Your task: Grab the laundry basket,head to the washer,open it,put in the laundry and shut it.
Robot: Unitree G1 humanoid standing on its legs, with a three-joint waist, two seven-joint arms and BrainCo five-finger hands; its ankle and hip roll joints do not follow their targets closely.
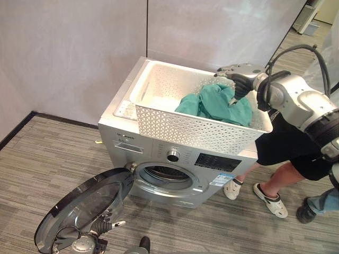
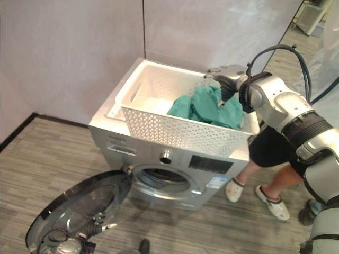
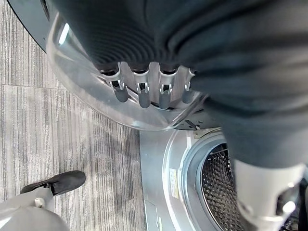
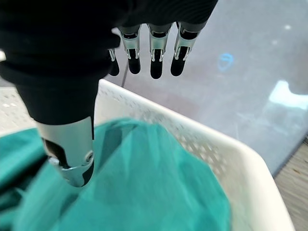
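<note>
Eye views: white laundry basket (image 1: 190,127) sits on top of the washer (image 1: 175,159), teal laundry (image 1: 214,106) inside; washer door (image 1: 87,209) swung open. Right hand (image 1: 239,79) above the cloth. Left wrist view: left hand (image 3: 144,89) fingers straight against the door glass. Right wrist view: fingers extended, thumb tip touching the cloth, apparently no grip.

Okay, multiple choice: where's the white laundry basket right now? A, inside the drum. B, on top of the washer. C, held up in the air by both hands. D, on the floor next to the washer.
B: the white laundry basket sits on top of the washer, whose door hangs open, with the right hand over the green laundry inside the basket.
</note>
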